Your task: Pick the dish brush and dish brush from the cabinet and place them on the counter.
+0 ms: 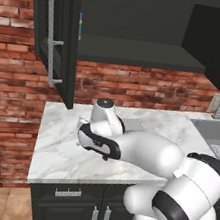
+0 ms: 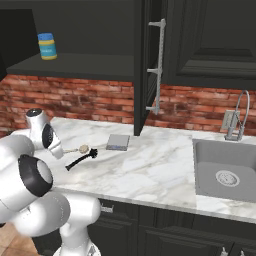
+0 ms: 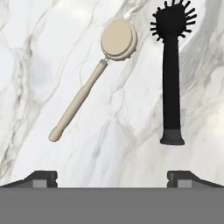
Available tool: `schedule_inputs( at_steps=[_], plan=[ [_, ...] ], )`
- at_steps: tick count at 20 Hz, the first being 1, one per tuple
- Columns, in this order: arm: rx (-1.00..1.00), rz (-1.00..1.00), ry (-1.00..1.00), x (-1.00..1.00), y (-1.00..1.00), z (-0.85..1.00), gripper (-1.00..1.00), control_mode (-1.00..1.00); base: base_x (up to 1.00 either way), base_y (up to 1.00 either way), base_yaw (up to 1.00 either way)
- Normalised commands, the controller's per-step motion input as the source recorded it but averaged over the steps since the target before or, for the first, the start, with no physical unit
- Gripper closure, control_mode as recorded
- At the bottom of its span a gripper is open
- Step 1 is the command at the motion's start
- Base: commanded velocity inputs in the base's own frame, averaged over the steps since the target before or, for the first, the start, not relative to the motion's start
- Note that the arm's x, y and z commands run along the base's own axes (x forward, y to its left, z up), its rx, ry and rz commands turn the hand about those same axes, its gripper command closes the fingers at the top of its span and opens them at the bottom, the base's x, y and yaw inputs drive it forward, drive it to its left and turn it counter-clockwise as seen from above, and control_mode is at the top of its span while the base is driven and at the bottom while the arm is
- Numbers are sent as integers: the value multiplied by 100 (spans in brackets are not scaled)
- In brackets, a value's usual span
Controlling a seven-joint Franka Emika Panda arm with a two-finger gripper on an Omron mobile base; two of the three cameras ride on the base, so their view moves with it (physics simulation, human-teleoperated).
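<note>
Now we are looking down along the gripper point(image 3: 112, 177) at the counter point(image 3: 35, 65), where both brushes are lying flat on the marble. The finger tips are standing far apart at the bottom of the hand view with nothing between them, so the claw is spread and empty.

Judgement: both brushes are already out of the cabinet point(image 2: 150, 30) and on the slab, so the step in hand is most likely a clean release and retreat. To do it well, we are favouring a straight lift away from the counter, keeping the fingers wide so neither handle gets clipped or rolled.

Going left to right from the cream dish brush point(image 3: 94, 81): it is showing a round beige disc head and a thin straight handle, tilted. Just beside it, apart and not touching, the black dish brush point(image 3: 171, 74) is all black with spiky bristles around its head and a flared handle end.

In the right base view both are lying just left of the flat grey pad point(image 2: 118, 142), under the open cabinet.
</note>
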Motion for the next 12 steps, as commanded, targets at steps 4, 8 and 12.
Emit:
schedule_inputs(
  at_steps=[4, 8, 12],
  plan=[
    [-7, 21, -2, -17, 0, 1, -100, -100, 0, 0, 0],
    [-8, 23, -4, -13, 0, 0, -100, -100, 0, 0, 0],
    [-6, 23, -1, -12, 0, 10, -100, -100, 0, 0, 0]
  ],
)
